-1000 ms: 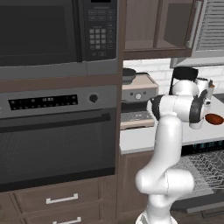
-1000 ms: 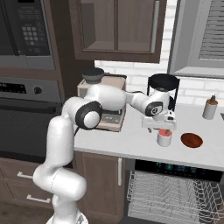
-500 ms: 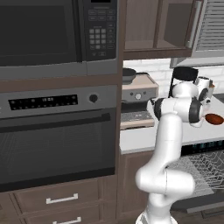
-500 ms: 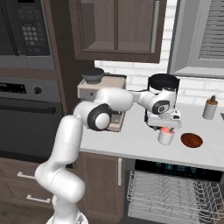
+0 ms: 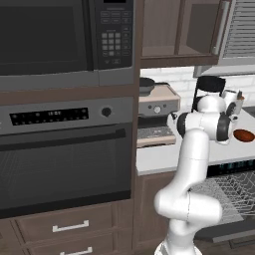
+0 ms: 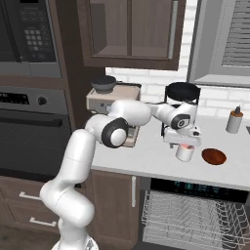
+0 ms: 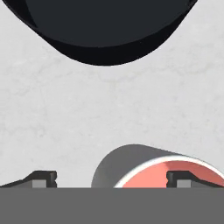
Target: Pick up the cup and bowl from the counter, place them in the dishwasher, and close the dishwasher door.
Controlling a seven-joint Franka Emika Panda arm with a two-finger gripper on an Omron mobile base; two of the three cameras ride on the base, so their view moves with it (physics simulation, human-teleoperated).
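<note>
The cup (image 6: 185, 153), grey-white outside and red inside, is tipped to the right on the counter (image 6: 146, 163). My gripper (image 6: 183, 142) hangs open just above it, pointing down. In the hand view the cup (image 7: 140, 168) lies off to the right of the gripper (image 7: 112, 179): the right fingertip (image 7: 183, 178) is over its red inside, and the left fingertip (image 7: 41, 178) is over bare counter. The reddish-brown bowl (image 6: 214, 156) (image 5: 244, 135) lies just right of the cup. Below the counter the dishwasher (image 6: 195, 188) stands open with its wire rack (image 6: 195, 215) (image 5: 234, 194) drawn out.
A black tiered rack (image 6: 182, 93) stands right behind the cup; its dark base (image 7: 105, 26) lies ahead of the fingers. A coffee machine (image 6: 112, 100) is to the left and a small bottle (image 6: 234, 120) to the far right. The oven (image 5: 64, 159) is on the left.
The arm has swung its forearm to the right, and the hand has settled slightly lower over the cup. The jaws stay wide. The cup has tipped slightly to the right; the bowl has not moved.
</note>
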